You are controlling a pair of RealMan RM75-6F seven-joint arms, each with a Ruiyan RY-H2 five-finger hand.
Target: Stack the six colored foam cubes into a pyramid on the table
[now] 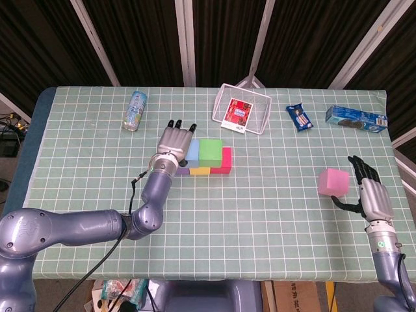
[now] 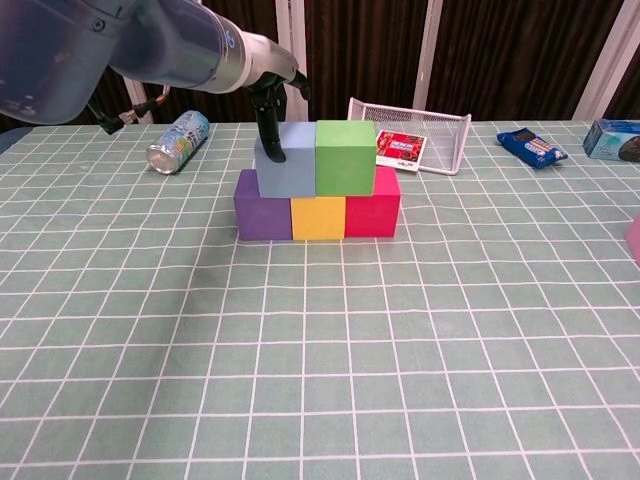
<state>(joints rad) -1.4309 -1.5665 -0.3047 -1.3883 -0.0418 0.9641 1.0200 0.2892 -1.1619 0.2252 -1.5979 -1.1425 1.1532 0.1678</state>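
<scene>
The left hand presses extended fingers against the blue cube's left face, grasping nothing. The green cube touches the blue one's other side. The right hand lies released beside the pink cube.

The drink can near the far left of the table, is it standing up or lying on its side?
Lying on its side. In the chest view the can rests lengthwise on the table, with its round end facing the camera.
</scene>
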